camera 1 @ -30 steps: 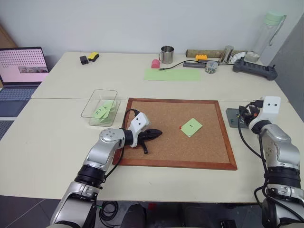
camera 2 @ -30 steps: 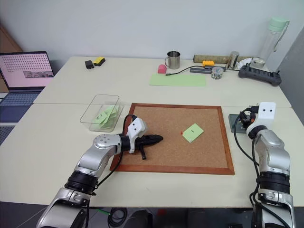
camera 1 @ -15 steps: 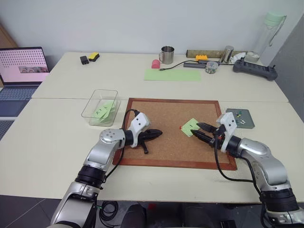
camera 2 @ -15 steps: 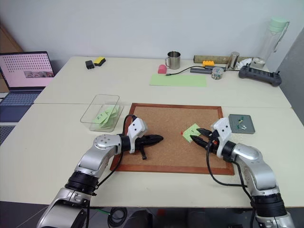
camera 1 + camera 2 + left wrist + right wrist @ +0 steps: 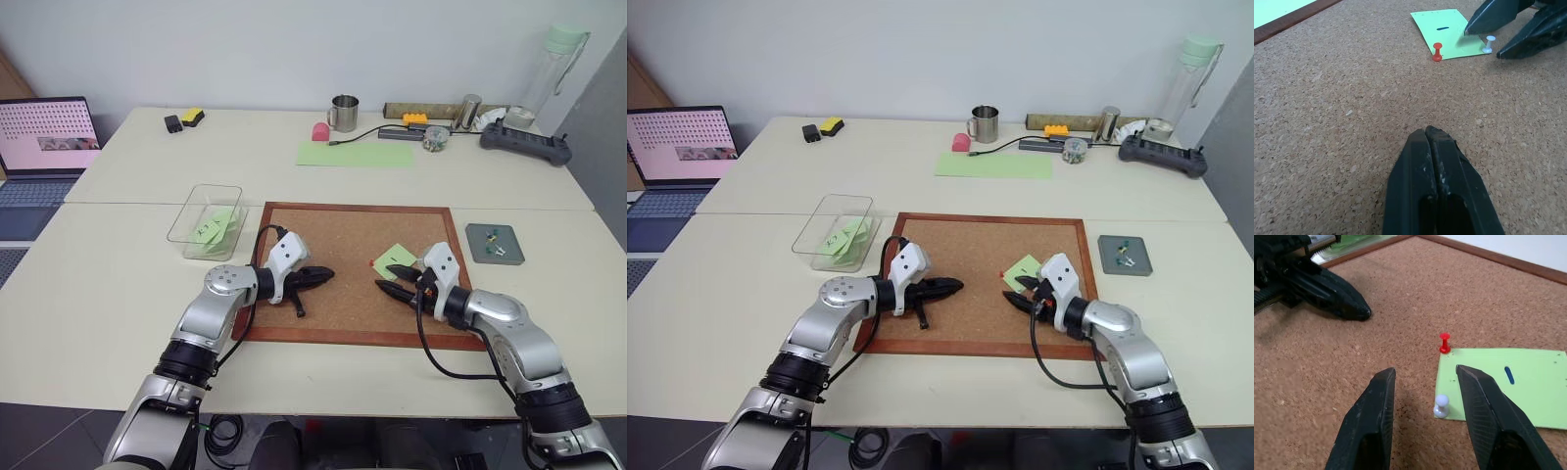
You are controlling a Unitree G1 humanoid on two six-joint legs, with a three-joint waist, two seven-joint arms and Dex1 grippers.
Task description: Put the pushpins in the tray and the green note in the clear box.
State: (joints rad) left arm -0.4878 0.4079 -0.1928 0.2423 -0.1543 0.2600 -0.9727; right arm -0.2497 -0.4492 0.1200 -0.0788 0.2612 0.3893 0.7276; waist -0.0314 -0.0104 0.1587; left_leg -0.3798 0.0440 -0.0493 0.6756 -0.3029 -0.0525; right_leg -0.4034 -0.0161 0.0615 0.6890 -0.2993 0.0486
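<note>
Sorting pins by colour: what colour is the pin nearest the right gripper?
White, the pushpin at the green note's corner; clearest in the right wrist view.

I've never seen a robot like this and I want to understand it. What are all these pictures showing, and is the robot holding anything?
It is a robot with two silver arms. Each arm ends in two black fingers for picking things up. Two pictures come from cameras in its head, looking down at the table. The other two come from small cameras on its wrists, looking along the fingers.

On the table lies a cork board. A small green note is pinned to it by a red pushpin and a white pushpin. The right gripper has its fingers open on either side of the white pin, not touching it. The left gripper rests on the cork with its fingers shut, holding nothing.

Beside the board are a clear box with green notes inside and a grey tray with a few pins in it.
</note>
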